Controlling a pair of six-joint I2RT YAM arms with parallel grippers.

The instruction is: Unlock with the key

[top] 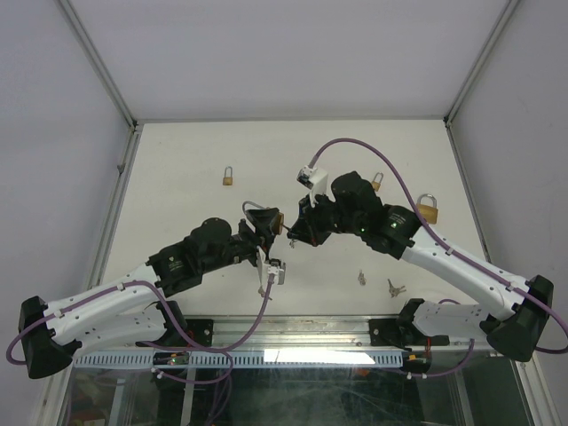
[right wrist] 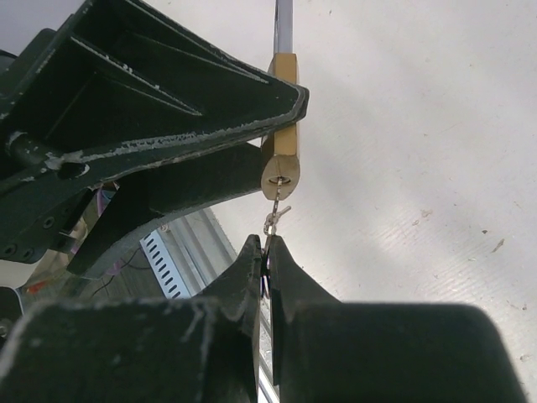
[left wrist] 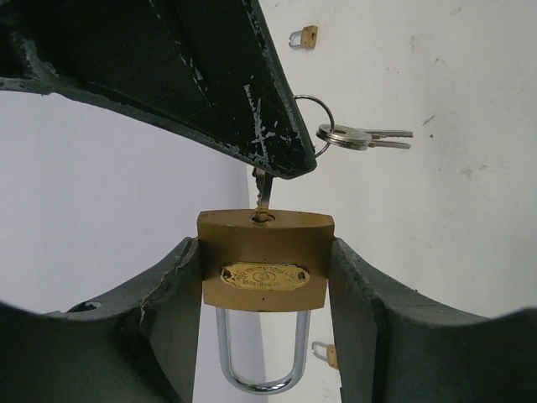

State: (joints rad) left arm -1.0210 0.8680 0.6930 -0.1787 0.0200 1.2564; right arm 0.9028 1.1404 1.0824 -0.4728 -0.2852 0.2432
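Observation:
A brass padlock (left wrist: 265, 260) sits clamped by its sides between the fingers of my left gripper (left wrist: 265, 270), with its steel shackle (left wrist: 258, 379) pointing toward the wrist. Both shackle legs enter the body. The key (left wrist: 263, 191) is in the keyhole on the padlock's end face. My right gripper (right wrist: 267, 252) is shut on the key (right wrist: 275, 208) just below the padlock (right wrist: 281, 143). Two spare keys (left wrist: 362, 137) hang from its ring. In the top view both grippers meet at the padlock (top: 279, 223) above the table's middle.
Three other padlocks lie on the white table: a small one (top: 229, 177) at the back left, a small one (top: 377, 182) behind the right arm, a larger one (top: 428, 209) at the right. Loose keys (top: 362, 278) (top: 395, 287) lie near the front right. A metal rail (top: 293, 333) runs along the near edge.

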